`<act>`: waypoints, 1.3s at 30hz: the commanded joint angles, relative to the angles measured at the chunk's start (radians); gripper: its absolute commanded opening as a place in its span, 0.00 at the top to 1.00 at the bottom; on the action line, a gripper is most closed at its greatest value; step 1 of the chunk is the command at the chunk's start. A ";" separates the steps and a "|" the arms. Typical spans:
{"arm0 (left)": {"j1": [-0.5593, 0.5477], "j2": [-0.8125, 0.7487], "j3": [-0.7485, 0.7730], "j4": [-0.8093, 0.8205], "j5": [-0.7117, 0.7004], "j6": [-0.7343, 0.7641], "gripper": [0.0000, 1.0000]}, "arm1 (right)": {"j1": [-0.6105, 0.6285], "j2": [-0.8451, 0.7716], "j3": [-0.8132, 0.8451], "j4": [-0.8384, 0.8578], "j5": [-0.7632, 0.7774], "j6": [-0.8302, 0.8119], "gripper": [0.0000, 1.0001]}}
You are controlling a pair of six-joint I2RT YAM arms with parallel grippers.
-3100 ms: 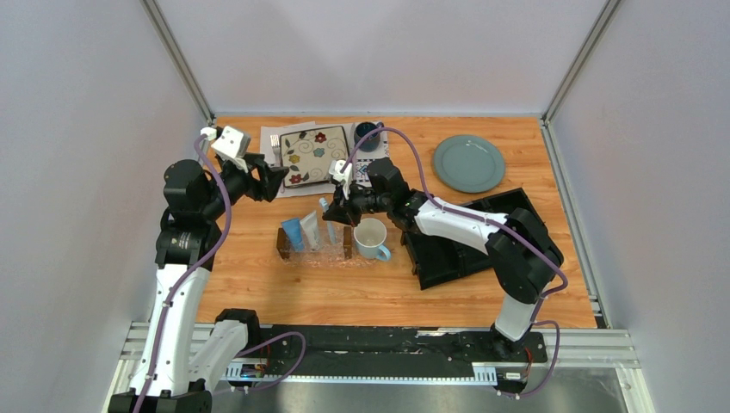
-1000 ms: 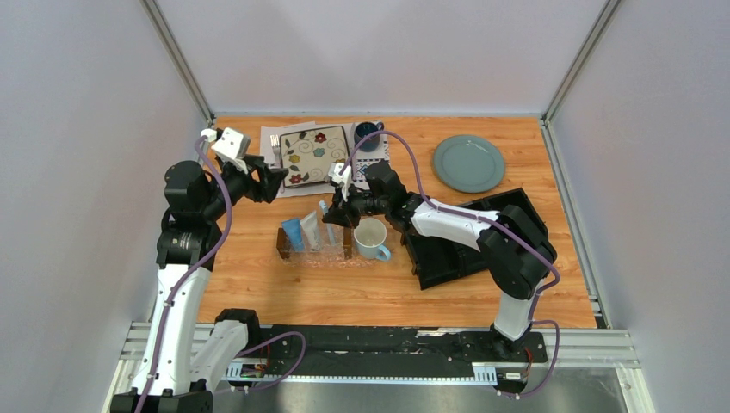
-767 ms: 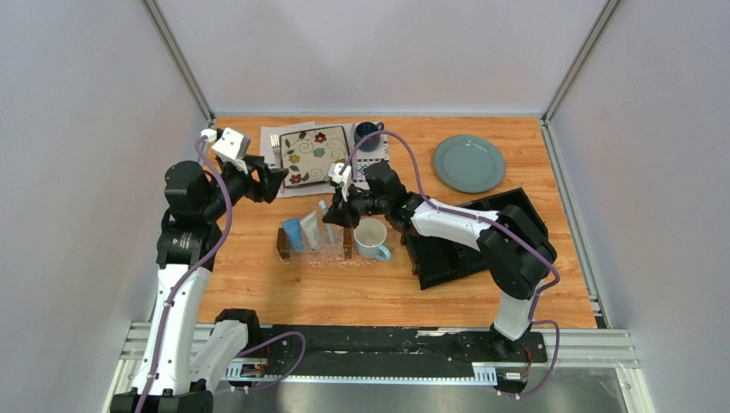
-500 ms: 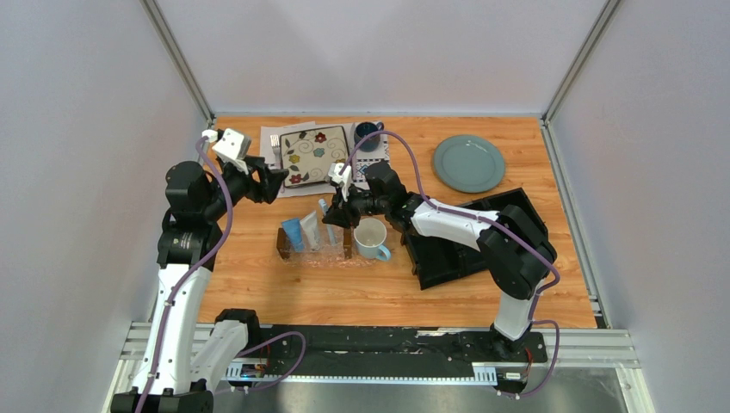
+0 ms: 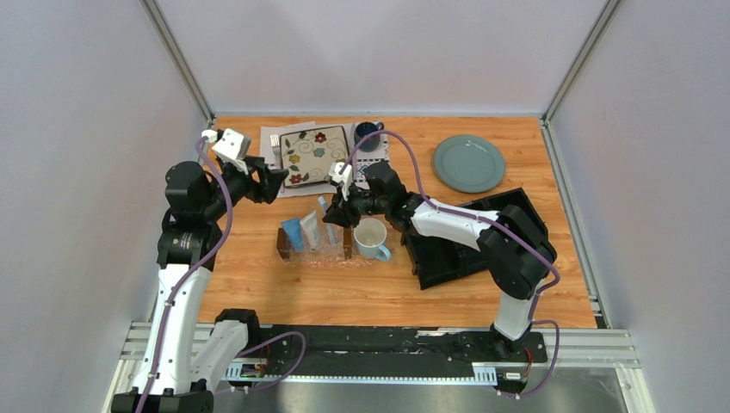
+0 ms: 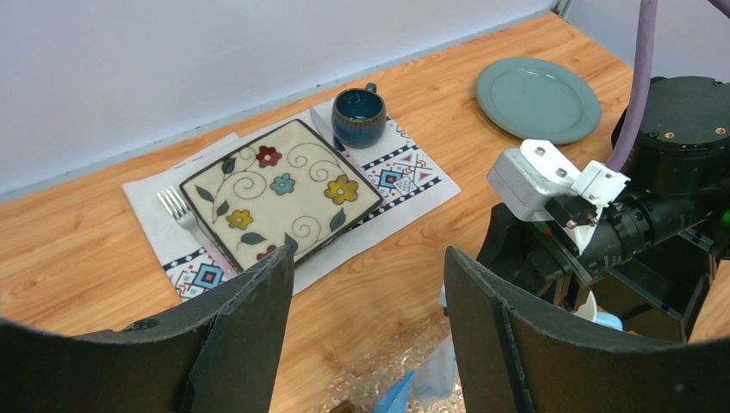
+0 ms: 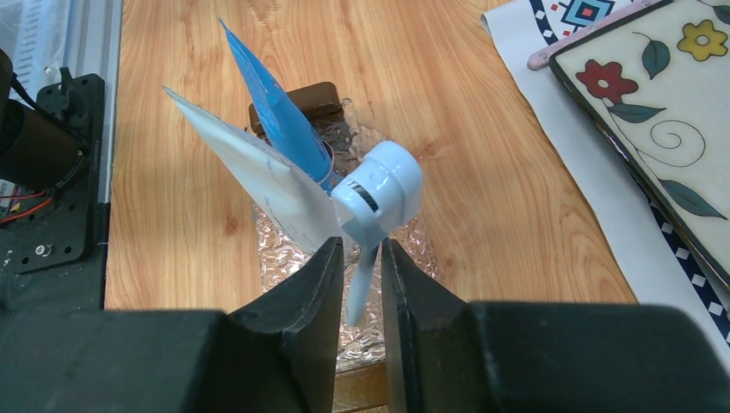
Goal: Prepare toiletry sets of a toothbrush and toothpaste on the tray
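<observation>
Parted a little since a second ago, right gripper (image 7: pixel 361 251) jaws flank the toothbrush (image 7: pixel 379 194) handle, tubes (image 7: pixel 277 116) just beyond in the tray (image 7: pixel 293 96); left gripper (image 6: pixel 370 275) hangs spread wide.

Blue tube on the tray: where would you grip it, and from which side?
Probably pinch the blue tube across its flat faces near the crimped top, from above: it stands tilted in the tray, close beside the whitish tube, leaving only its upper end free.
</observation>
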 commanded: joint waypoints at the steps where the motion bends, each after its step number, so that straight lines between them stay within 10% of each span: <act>1: 0.007 -0.009 0.003 0.028 0.017 0.006 0.28 | -0.005 -0.005 -0.002 0.008 0.021 -0.023 0.74; 39: 0.011 -0.017 0.012 0.008 0.025 0.014 0.28 | -0.026 -0.132 -0.034 -0.136 0.072 -0.099 0.61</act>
